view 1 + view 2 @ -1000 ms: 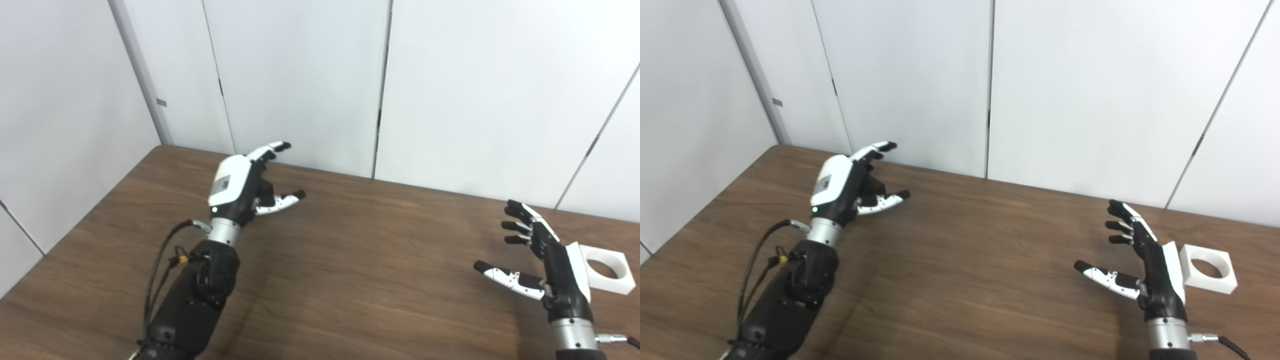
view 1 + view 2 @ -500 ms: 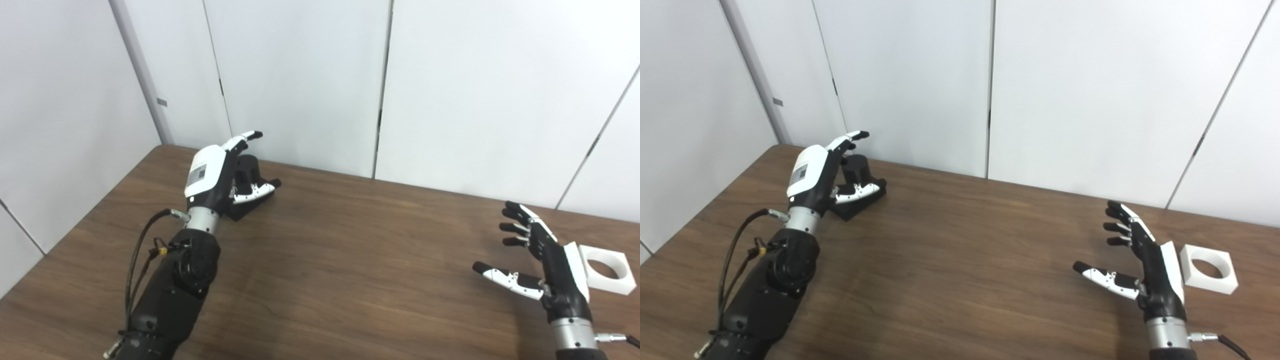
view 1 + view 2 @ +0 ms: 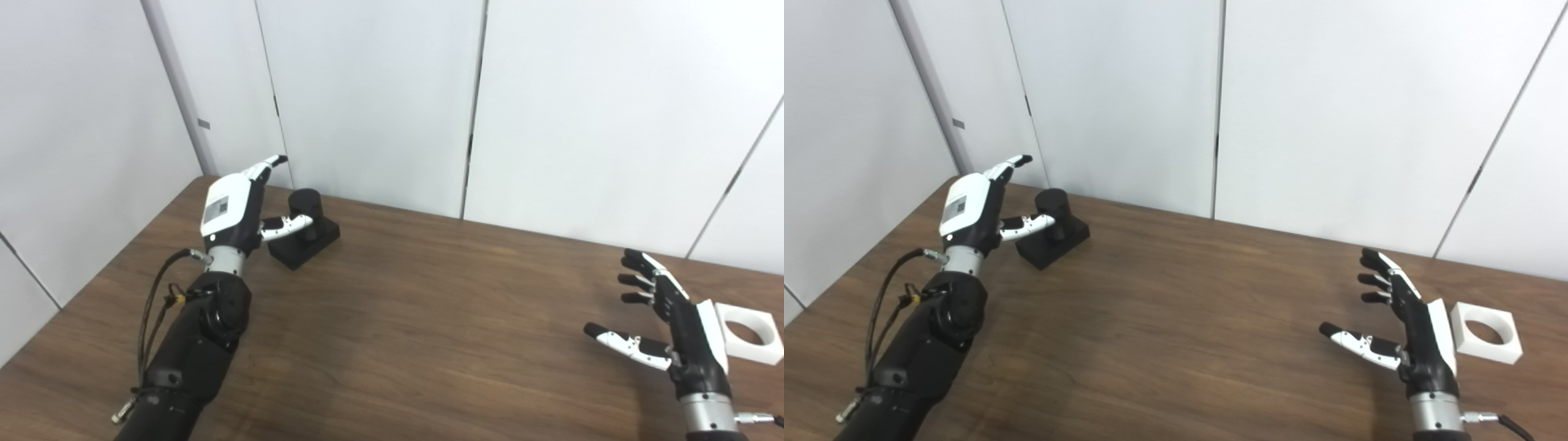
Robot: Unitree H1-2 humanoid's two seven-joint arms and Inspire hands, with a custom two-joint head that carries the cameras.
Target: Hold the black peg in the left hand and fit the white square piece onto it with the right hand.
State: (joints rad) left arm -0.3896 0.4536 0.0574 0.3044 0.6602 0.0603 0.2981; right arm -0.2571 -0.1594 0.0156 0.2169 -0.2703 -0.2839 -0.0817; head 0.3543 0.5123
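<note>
The black peg [image 3: 306, 228], a short cylinder on a square black base, stands on the brown table [image 3: 416, 318] at the far left. My left hand [image 3: 236, 205] is open just left of it, with the thumb [image 3: 285, 225] reaching in front of the cylinder; I cannot tell if it touches. The white square piece [image 3: 750, 334], with a round hole, lies flat near the right edge. My right hand [image 3: 670, 327] is open and empty just left of the piece, fingers spread, raised above the table.
White wall panels [image 3: 380, 98] stand right behind the table's far edge, close behind the peg. A cable [image 3: 153, 300] loops off my left forearm.
My left hand has swung left and away, uncovering the black peg, and now sits open at the peg's left side. The right hand has barely moved. The camera has shifted slightly.
</note>
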